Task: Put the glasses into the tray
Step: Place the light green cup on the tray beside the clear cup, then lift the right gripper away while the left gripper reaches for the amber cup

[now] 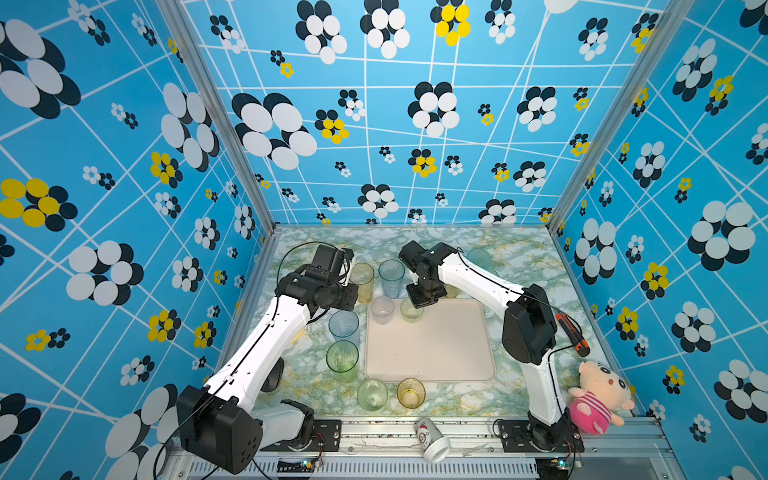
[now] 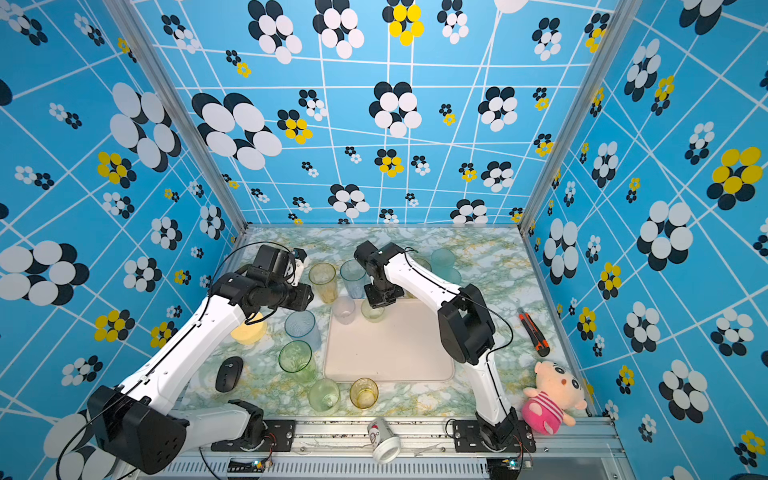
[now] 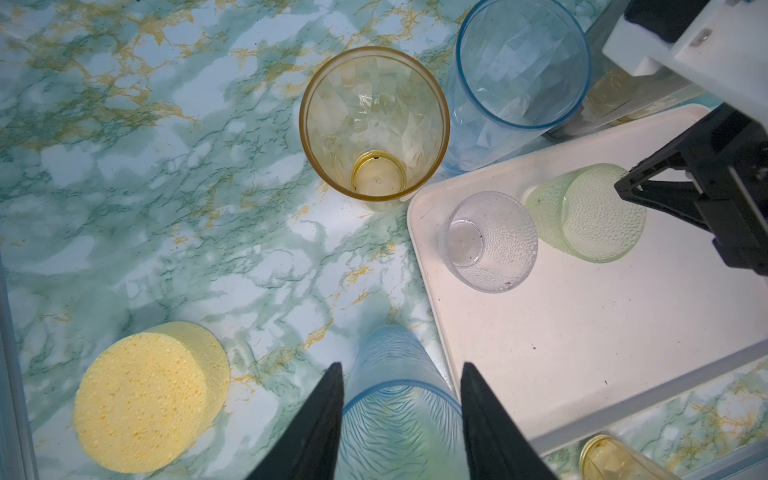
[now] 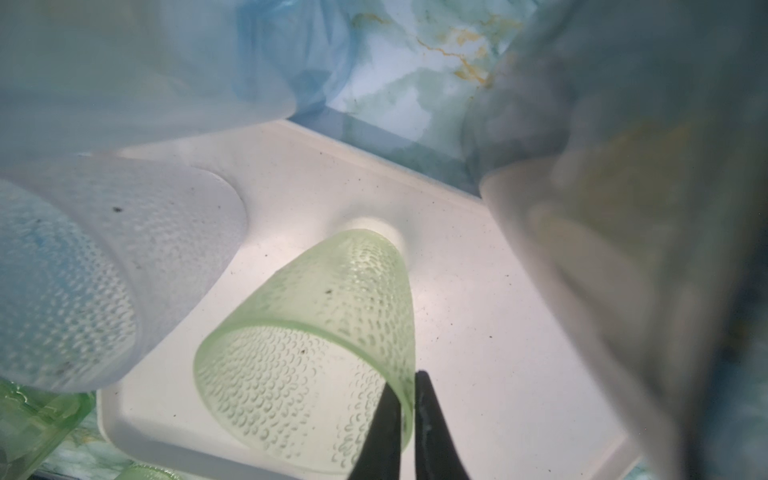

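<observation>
Glasses (image 1: 382, 309) sit in the tray (image 4: 478, 332) corner, probably saving room: your right end effector (image 4: 406, 380) pinches the green glass (image 4: 307, 353) by its rim; left end effector (image 3: 402, 365) is near a blue glass (image 3: 401, 415), can't tell if gripping.

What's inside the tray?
In the tray, near its far-left corner, two short dimpled glasses: a clear tumbler and a pale green tumbler, its rim pinched by the right end effector. The right arm covers the far-right corner.
</observation>
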